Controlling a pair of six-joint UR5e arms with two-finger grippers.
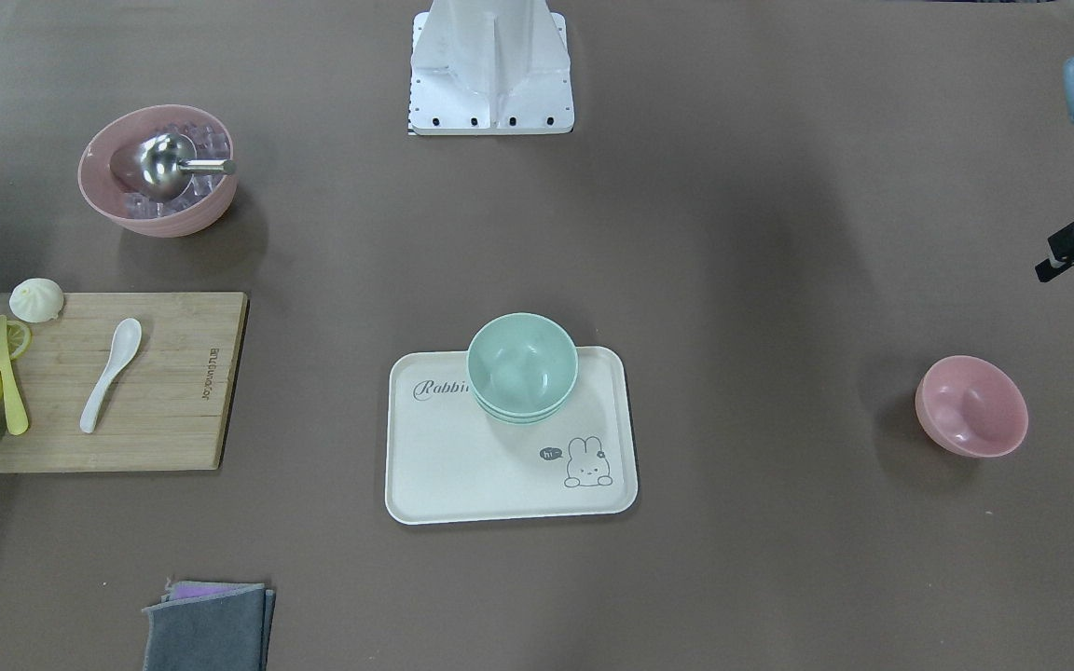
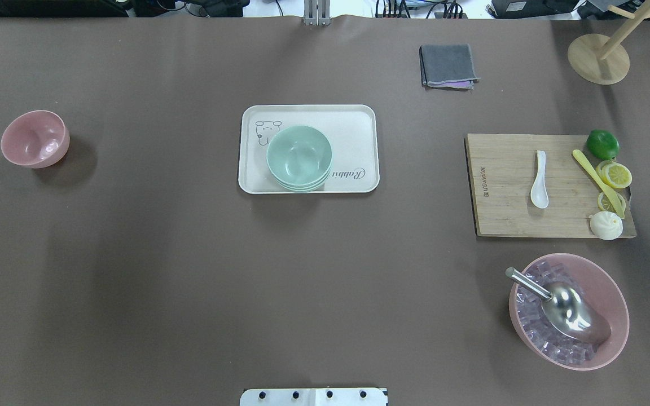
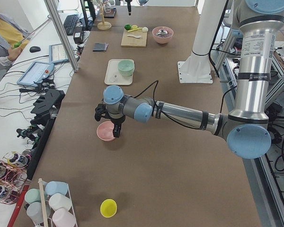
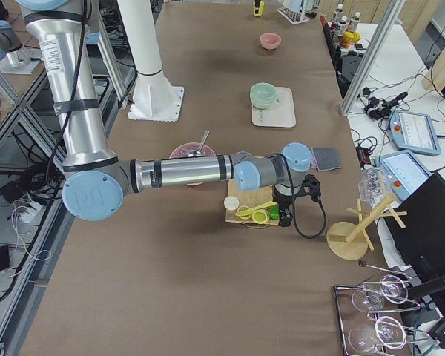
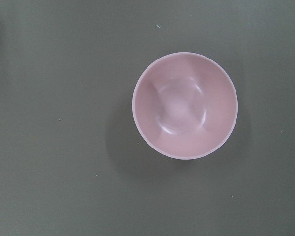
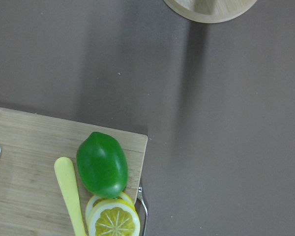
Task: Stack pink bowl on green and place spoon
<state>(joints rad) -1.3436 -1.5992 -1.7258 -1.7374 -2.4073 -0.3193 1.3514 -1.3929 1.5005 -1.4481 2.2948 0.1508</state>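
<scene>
Pink bowl stands upright and alone on the table, on the robot's left, well apart from the tray. Two green bowls, nested, sit on the tray's robot-side half. White spoon lies on the cutting board on the robot's right, scoop toward the robot. Left gripper hangs just above the pink bowl; right gripper hangs over the board's corner by the lime. Both grippers stand wide open.

Upright pink bowl, nested green bowls on tray, spoon on board.
</scene>
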